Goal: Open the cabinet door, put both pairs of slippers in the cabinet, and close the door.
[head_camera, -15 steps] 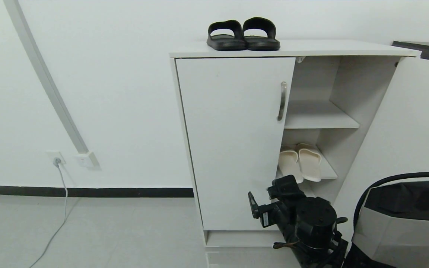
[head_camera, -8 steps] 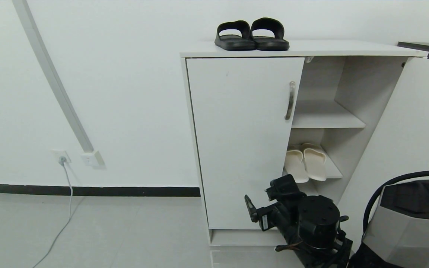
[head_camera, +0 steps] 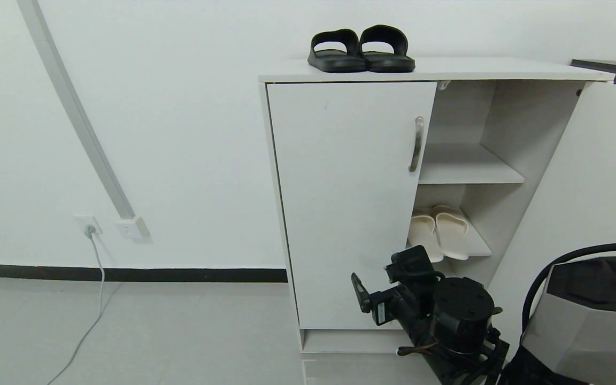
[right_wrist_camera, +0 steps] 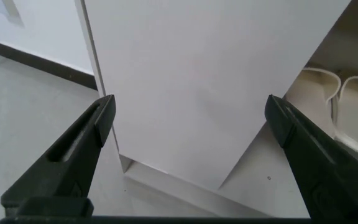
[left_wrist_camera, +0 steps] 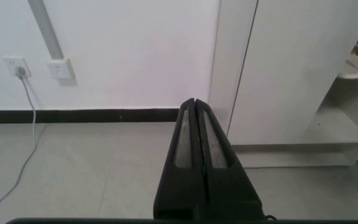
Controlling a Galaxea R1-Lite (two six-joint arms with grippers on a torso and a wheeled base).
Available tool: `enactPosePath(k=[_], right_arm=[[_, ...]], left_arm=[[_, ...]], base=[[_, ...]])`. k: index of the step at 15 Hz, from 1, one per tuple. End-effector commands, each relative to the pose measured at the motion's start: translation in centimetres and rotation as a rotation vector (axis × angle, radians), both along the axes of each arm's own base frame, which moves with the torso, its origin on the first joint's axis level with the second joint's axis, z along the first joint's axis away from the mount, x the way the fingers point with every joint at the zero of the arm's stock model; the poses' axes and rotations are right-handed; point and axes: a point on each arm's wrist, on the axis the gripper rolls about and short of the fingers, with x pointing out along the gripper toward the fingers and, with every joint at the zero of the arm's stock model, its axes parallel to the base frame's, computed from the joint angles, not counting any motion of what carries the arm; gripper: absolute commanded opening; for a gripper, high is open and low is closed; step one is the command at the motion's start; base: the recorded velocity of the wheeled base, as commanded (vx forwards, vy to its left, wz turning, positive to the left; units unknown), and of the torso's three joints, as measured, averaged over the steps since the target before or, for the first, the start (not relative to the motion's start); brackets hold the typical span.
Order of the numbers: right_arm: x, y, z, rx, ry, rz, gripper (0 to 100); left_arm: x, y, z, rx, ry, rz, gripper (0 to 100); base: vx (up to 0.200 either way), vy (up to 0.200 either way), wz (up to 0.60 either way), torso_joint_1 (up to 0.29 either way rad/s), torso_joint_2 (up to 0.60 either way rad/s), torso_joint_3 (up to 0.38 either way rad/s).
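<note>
A white cabinet [head_camera: 479,68] with 2 doors stands against a pale wall. Its left-hand door [head_camera: 345,203] is shut and its right-hand door [head_camera: 597,176] is swung wide open, showing the shelves inside. 1 pair of cream slippers [head_camera: 439,232] already lies on the cabinet's lower shelf [head_camera: 479,247], and the upper shelf [head_camera: 468,168] is bare. The other pair, the black slippers [head_camera: 361,49], sits side by side on top of the cabinet, above the shut door, long axis running front to back with the heels toward the cabinet's front edge. The right gripper [head_camera: 385,280] hangs low in front of the cabinet, near the foot of the shut door, fingers spread wide with nothing between them. The left gripper [left_wrist_camera: 194,106] is also low, off the cabinet's left side, fingers pressed together and empty. The black pair therefore lies almost straight up from the right gripper, which looks the nearer of the 2, so the next move seems to be a tall lift to the cabinet top
</note>
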Motion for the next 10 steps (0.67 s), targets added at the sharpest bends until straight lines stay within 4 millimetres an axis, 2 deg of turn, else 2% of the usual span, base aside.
enactPosePath(k=[1, 4, 5, 8, 10], right_arm=[[-0.05, 0.10, -0.15, -0.005, 0.002, 0.002, 100], [-0.03, 0.12, -0.26, -0.008, 0.001, 0.001, 100], [-0.05, 0.17, -0.25, -0.006, -0.003, 0.003, 100], [-0.09, 0.28, -0.61, -0.013, 0.000, 0.004, 100], [-0.15, 0.21, -0.64, -0.015, 0.002, 0.004, 100]], left_arm=[[0.02, 0.00, -0.02, 0.000, 0.002, 0.001, 0], [0.00, 0.00, 0.02, 0.000, 0.000, 0.001, 0], [0.02, 0.00, -0.02, 0.000, 0.002, -0.002, 0], [0.00, 0.00, 0.02, 0.003, 0.000, 0.000, 0], [0.02, 0.00, -0.02, 0.003, 0.002, 0.000, 0]], base=[[0.000, 0.000, 0.00, 0.000, 0.00, 0.000], [0.000, 0.000, 0.00, 0.000, 0.00, 0.000], [0.000, 0.000, 0.00, 0.002, -0.18, -0.203], [0.000, 0.000, 0.00, 0.023, -0.20, -0.336], [0.000, 0.000, 0.00, 0.046, -0.56, -0.371]])
